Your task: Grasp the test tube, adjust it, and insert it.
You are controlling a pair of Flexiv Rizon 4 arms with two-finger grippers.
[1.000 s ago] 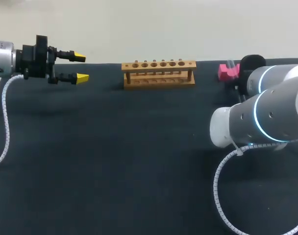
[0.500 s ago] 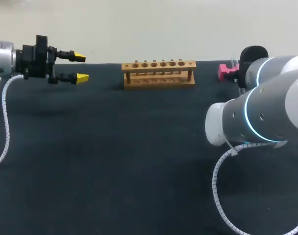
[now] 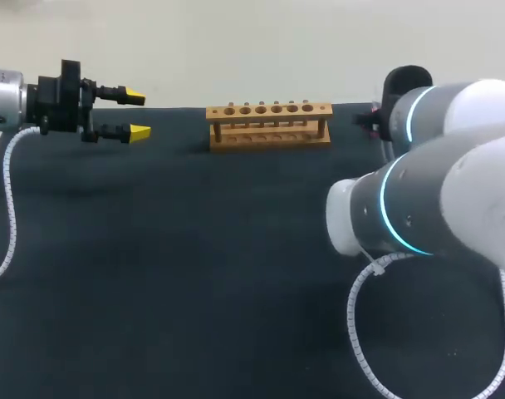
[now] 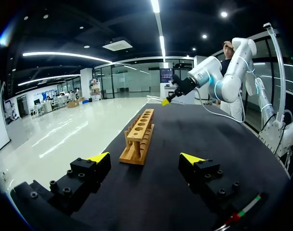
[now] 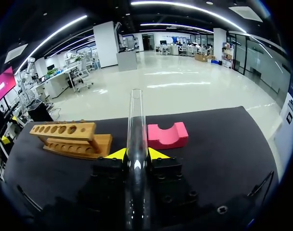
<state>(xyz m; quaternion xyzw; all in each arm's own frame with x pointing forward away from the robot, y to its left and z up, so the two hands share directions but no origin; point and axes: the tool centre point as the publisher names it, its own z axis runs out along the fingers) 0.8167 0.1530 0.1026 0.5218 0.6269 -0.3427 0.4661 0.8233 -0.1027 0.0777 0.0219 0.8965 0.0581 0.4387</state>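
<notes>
1. My right fingers (image 5: 137, 155) are pinching the test tube (image 5: 135, 120), one yellow tip on each side of the glass. The tube lies along the finger axis. Its open rim points ahead of the tips and its other end runs back toward the wrist, where it is hidden. I judge this grip suits lifting and carrying. It does not suit insertion, which needs the closed end to lead, so the adjusting step is not yet done.

2. Just ahead of the tips sits the pink block (image 5: 167, 135). Its saddle notch is empty. The notch looks shaped to cradle a lying tube.

3. To the other side of the tube stands the wooden rack (image 5: 72, 137), close to the block on the dark bench (image 5: 223, 144). It has a single row of holes on top, and no tube stands in them. This is the likely target.

4. My left fingers (image 4: 146, 159) are spread and hold nothing. They hang above the bench well apart from the rack, aligned with its long axis. I judge this a waiting pose for taking over or steadying the tube.
</notes>
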